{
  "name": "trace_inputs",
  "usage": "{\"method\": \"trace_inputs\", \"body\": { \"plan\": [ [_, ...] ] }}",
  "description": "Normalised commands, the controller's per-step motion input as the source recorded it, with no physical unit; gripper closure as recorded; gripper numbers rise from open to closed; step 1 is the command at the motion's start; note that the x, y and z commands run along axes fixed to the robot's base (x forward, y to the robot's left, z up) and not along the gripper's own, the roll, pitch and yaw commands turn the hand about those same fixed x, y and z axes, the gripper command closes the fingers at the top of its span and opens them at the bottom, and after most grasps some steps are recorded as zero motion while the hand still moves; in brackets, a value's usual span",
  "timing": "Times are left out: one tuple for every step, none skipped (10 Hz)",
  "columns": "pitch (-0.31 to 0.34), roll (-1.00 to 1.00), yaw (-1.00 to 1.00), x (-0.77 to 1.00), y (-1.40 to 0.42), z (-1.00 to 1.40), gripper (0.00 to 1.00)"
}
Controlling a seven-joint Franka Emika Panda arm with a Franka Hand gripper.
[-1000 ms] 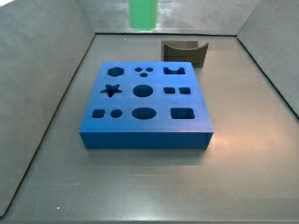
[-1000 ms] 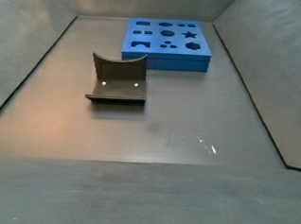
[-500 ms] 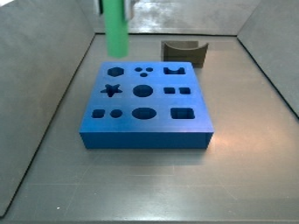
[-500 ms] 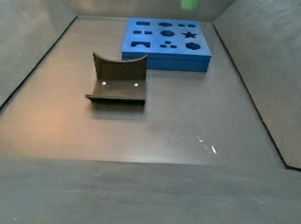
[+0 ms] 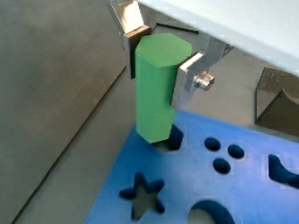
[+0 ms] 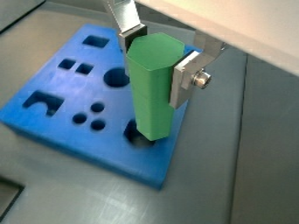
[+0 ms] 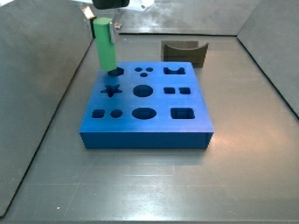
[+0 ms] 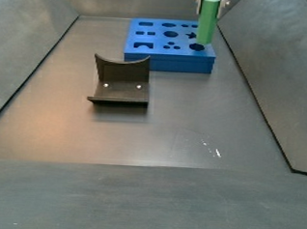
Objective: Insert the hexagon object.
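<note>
— Hand (image 5: 163,54) position relative to the blue block (image 7: 149,105)?

— Directly above the block's corner that held the hexagonal hole (image 5: 167,140). It was clamped on the hexagon object (image 5: 158,86), its silver fingers (image 6: 187,77) pressed against the peg's upper part.

— And the peg itself?

— Upright in both side views, its lower end right at that hole (image 6: 140,136); whether it had entered could not be told. In a side view the green peg (image 7: 105,45) stood over the block's corner, with the star-shaped hole (image 7: 112,89) just beside.

— Anything else around the block?

— A dark grey curved block (image 8: 119,82) lay on the tabletop (image 8: 155,136), well apart from the blue block (image 8: 172,44). In a side view it (image 7: 184,52) sat beyond the block's far edge.
</note>
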Motion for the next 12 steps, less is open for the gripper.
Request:
{"method": "trace_inputs", "body": {
  "plan": [
    [-0.043,-0.08,-0.09,0.0,0.13,-0.17,1.0],
    [-0.056,-0.07,-0.05,0.02,0.01,-0.23,1.0],
    [-0.046,-0.07,-0.05,0.08,0.0,-0.25,1.0],
    [-0.031,-0.08,-0.09,0.14,0.0,-0.25,1.0],
    [-0.004,-0.07,-0.14,0.28,0.0,-0.21,1.0],
    [0.0,-0.06,-0.23,0.36,0.06,-0.22,1.0],
    [0.0,-0.02,-0.28,0.37,0.13,-0.24,1.0],
    [0.0,0.0,-0.31,0.34,0.1,-0.28,1.0],
    [0.0,0.0,-0.27,0.19,0.04,-0.34,1.0],
    [-0.113,0.0,-0.23,0.0,0.0,-0.44,1.0],
    [-0.213,0.01,-0.19,0.0,-0.01,-0.53,1.0],
    [-0.283,0.03,-0.17,-0.05,-0.04,-0.52,1.0]
  ]
}}
